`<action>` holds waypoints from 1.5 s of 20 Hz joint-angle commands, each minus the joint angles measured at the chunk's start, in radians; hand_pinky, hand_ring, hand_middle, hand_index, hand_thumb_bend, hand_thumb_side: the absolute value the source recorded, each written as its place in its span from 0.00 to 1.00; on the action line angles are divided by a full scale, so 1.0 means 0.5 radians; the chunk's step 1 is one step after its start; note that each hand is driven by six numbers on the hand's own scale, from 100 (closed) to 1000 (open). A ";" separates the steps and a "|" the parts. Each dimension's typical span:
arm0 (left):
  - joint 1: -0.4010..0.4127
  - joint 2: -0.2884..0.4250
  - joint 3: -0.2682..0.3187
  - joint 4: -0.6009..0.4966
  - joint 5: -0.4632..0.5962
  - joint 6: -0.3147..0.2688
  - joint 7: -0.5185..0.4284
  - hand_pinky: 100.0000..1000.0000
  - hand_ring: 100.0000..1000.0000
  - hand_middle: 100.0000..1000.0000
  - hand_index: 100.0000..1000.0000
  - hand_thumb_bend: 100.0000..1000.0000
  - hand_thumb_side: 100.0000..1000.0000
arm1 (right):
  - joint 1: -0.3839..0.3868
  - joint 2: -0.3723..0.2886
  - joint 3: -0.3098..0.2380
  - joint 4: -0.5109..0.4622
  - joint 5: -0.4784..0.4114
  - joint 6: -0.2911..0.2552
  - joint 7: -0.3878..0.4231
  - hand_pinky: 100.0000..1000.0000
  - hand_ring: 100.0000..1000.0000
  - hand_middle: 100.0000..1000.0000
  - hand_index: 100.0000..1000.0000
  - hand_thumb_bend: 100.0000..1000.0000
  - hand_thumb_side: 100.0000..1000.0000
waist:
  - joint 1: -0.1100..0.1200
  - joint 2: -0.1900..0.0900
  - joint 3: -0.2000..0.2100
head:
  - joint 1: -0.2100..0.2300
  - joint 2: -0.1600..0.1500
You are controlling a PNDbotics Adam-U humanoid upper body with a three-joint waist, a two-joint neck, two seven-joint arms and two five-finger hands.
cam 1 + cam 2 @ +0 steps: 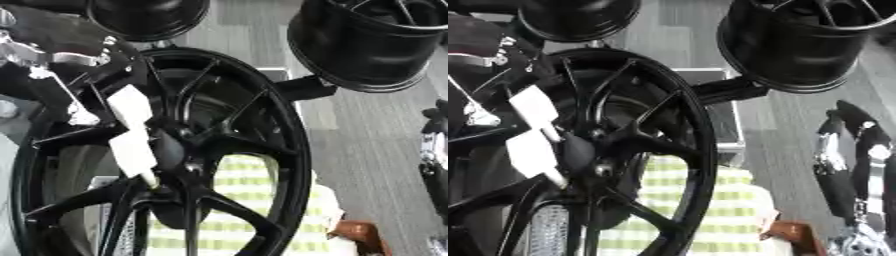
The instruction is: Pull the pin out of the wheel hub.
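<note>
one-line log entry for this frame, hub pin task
left hand over wheel | pin: not discernible | right hand idle at right edge | two other wheels behind

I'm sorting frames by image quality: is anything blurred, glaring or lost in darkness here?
Left eye view: the black wheel is soft, its spokes merging into dark; the white blocks at the hub look washed out. Right eye view: the right hand at the edge is blurred.

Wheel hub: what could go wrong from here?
The left robot hand is over the spokes of the wheel; moving askew could snag it. Whether a pin is at the hub centre isn't discernible; if one is, the hand could knock it. The right robot hand hangs aside, so the wheel may shift.
</note>
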 commanded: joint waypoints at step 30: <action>-0.131 -0.017 0.053 0.146 -0.223 -0.454 -0.351 0.86 0.85 0.80 0.84 0.50 0.41 | 0.001 -0.002 -0.004 -0.036 -0.008 0.008 -0.025 0.91 0.82 0.63 0.79 0.00 0.64 | 0.022 -0.048 0.011 | -0.001 -0.021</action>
